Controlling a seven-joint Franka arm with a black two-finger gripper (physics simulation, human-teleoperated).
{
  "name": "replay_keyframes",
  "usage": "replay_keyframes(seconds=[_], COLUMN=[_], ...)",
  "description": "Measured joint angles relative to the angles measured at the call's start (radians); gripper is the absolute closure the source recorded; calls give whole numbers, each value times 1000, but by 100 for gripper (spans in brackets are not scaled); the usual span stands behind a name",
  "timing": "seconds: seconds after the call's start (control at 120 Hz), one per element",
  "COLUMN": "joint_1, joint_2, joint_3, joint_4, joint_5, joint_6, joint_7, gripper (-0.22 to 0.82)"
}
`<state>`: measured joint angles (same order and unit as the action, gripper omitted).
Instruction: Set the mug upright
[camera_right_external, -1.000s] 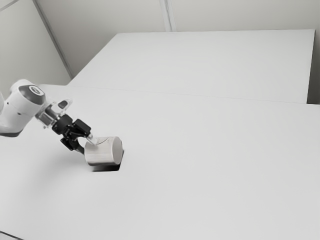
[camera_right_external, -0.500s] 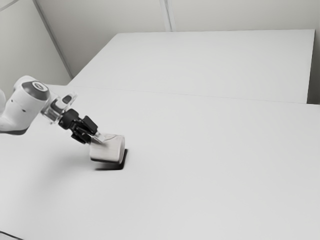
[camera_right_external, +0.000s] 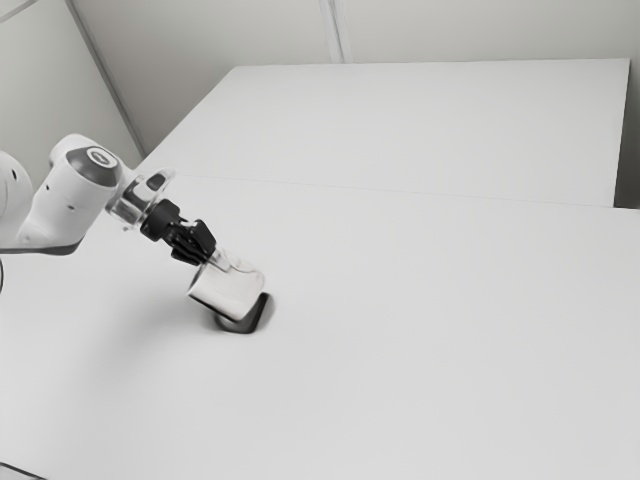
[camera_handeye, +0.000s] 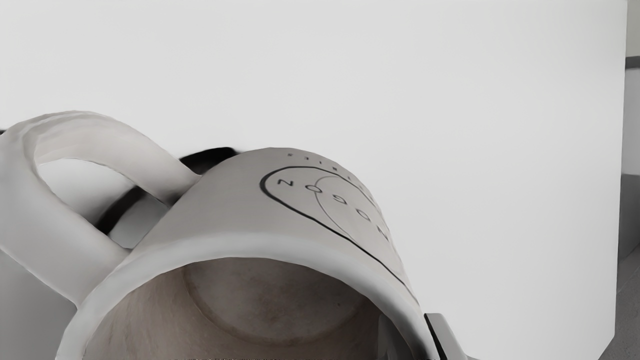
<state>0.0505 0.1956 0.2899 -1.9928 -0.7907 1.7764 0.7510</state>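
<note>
Tilted mug (camera_right_external: 232, 292), jaws gripping its rim (camera_handeye: 240, 245)

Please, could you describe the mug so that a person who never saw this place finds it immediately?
Over the big white table, follow the white arm from the exterior view's left to its black gripper. Pinched there by its wall is the mug, tilted. Its pale colour, looped handle and printed lettering set it apart from the black gripper and the dark shadow beneath.

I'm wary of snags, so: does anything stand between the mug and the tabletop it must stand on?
Nothing visible does. The end effector grips the tilted mug by its wall, and the dark patch beneath on the tabletop looks like its shadow.
</note>
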Motion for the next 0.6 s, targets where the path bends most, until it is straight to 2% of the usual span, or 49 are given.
replay_keyframes(seconds=[0.175, 0.375, 0.6], joint_1=[-1, -28, -44], joint_2=[-9, -68, -124], joint_3=[-1, -7, -80], joint_4=[1, -9, -32], joint_5=[2, 83, 334], joint_6=[1, 28, 104], joint_7=[-12, -47, -126], gripper=[77, 78, 78])
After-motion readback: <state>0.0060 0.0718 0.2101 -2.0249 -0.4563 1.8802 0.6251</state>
